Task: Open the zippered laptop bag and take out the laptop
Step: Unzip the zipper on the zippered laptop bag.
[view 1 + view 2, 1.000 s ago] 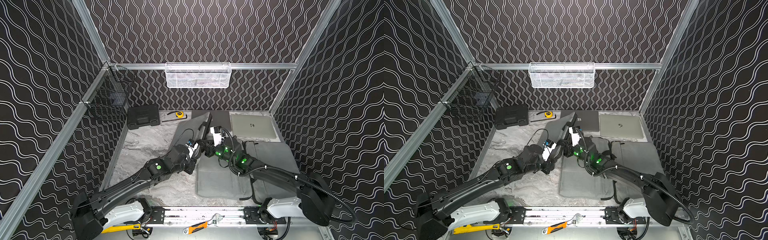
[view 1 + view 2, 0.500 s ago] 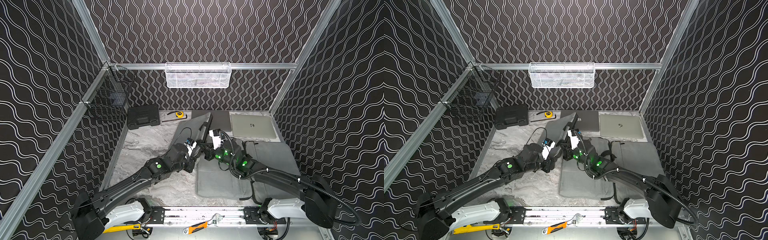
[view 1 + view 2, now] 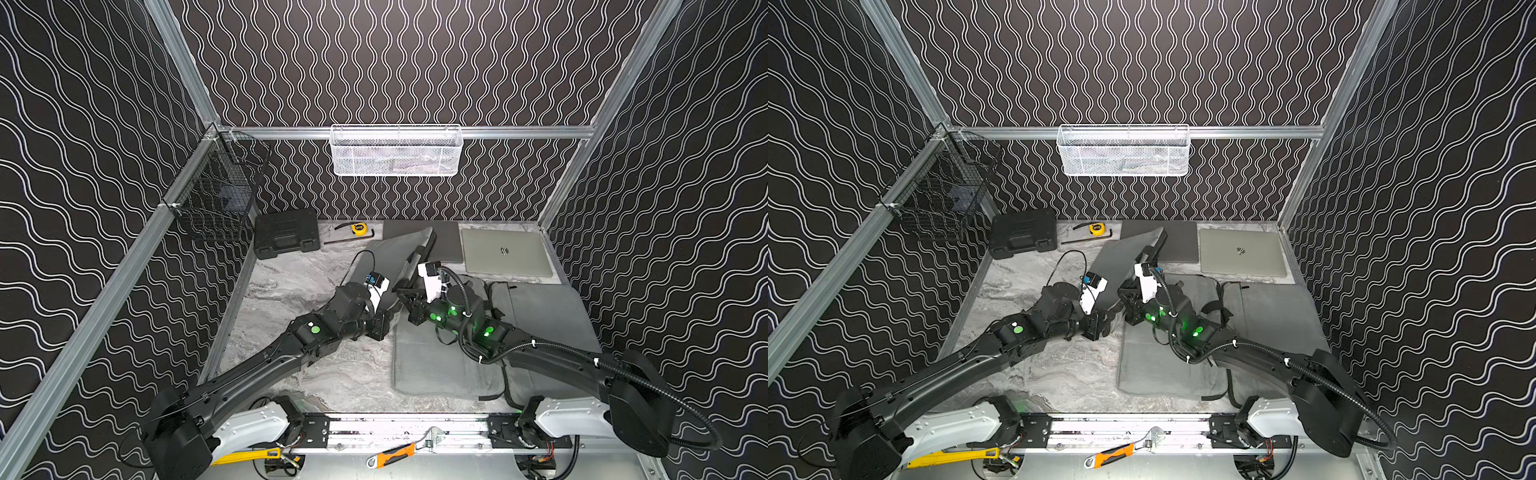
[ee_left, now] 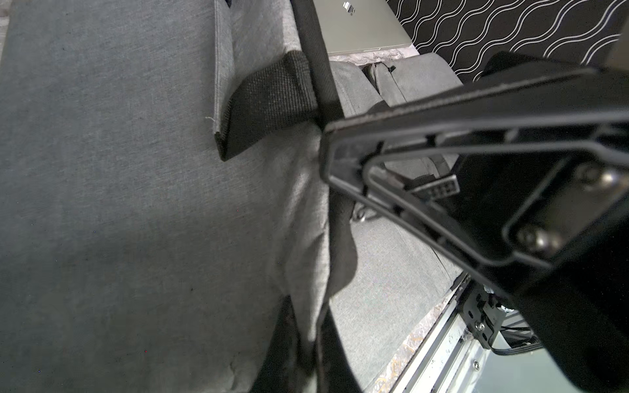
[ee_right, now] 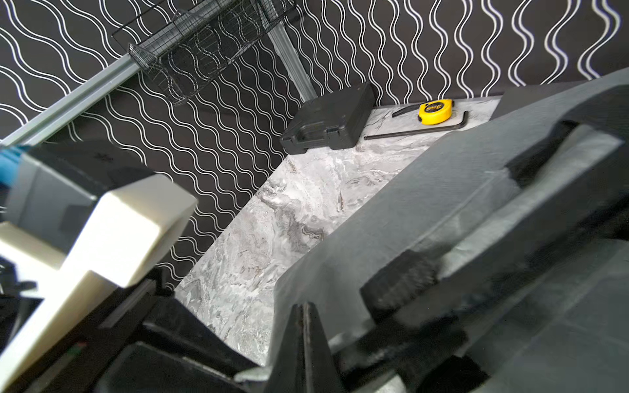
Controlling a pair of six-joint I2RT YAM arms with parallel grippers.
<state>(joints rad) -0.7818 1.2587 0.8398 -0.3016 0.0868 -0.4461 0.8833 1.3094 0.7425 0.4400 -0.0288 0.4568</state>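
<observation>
- Since a second ago, the right gripper (image 3: 405,297) has edged slightly toward the front rail. The laptop bag (image 3: 436,365) stays raised beside the grippers.
- Grey and flat, the laptop bag is held up on a tilt between the grippers, behind the front rail.
- Left jaws are all but closed, pinching puckered grey fabric at the bag's edge (the left wrist view shows it best).
- Right jaws are pressed together at the bag's rim; whether any fabric sits between them I cannot tell.
- One silver laptop (image 3: 503,253) lies closed on the table behind the bag, in the back right corner, apart from both grippers.
- What the bag holds is hidden.
</observation>
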